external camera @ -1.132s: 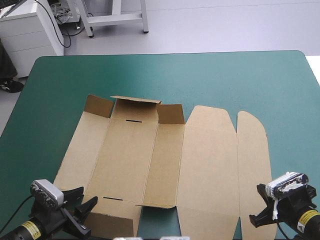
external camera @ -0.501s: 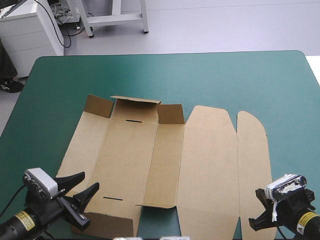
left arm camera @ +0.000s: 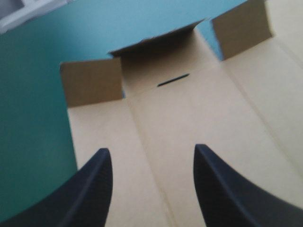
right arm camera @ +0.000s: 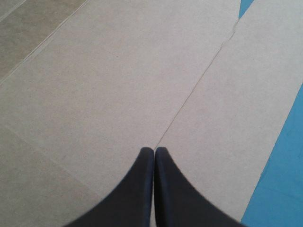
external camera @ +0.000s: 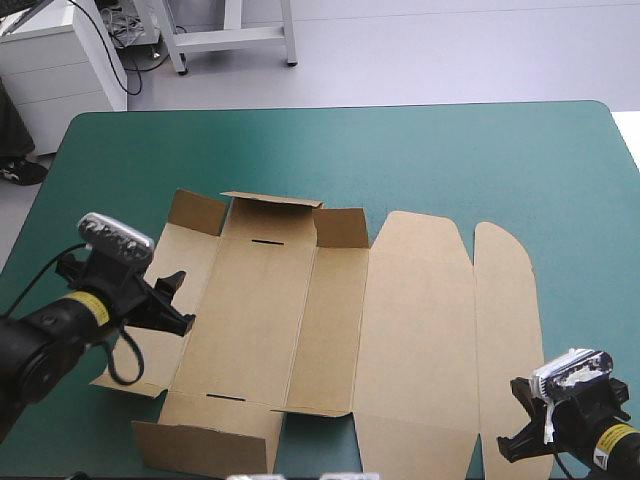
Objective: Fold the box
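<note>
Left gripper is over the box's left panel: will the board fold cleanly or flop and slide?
The box probably folds along its creases: the far flaps stand up at theirs. Its panels lie flat, so likely stiff. Thin and seemingly light, it may slide on the teal-green cover.

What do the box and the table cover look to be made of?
The box looks like matte brown cardboard: a flat cut sheet with scored crease lines, slots and upturned flaps. The table cover is smooth and teal-green with a faint sheen, possibly vinyl or rubber, though the pictures do not settle which.
</note>
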